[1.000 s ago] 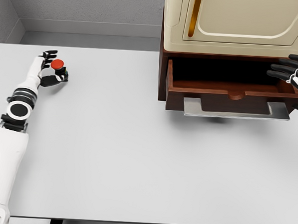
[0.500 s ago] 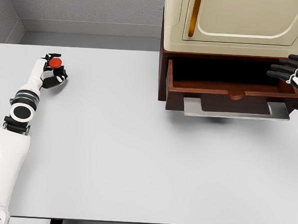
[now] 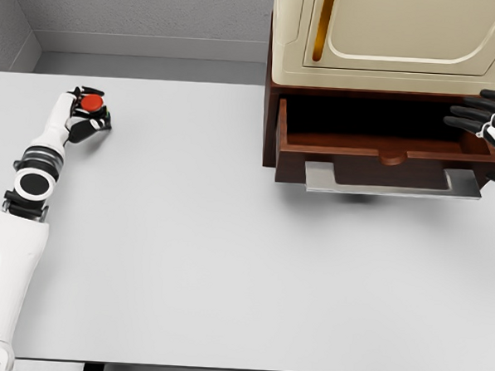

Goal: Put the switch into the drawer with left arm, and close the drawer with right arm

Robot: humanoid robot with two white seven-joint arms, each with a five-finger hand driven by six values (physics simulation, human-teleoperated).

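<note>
The switch (image 3: 91,103), a small dark block with a round red button on top, sits at the far left of the white table. My left hand (image 3: 85,115) is wrapped around it, black fingers curled close on both sides. The dark wooden drawer (image 3: 382,151) stands pulled out at the upper right, its inside dark and bare, with a grey metal handle (image 3: 393,181) along its front. My right hand (image 3: 493,124) hovers at the drawer's right end, fingers spread and holding nothing.
A cream-coloured cabinet (image 3: 396,39) with a gold handle sits on top of the drawer unit. The white table (image 3: 194,257) stretches between the left hand and the drawer. A grey wall runs along the table's back edge.
My left hand's fingers have closed in around the switch, and the hand with the switch has shifted slightly left and up. The right hand and drawer have not moved.
</note>
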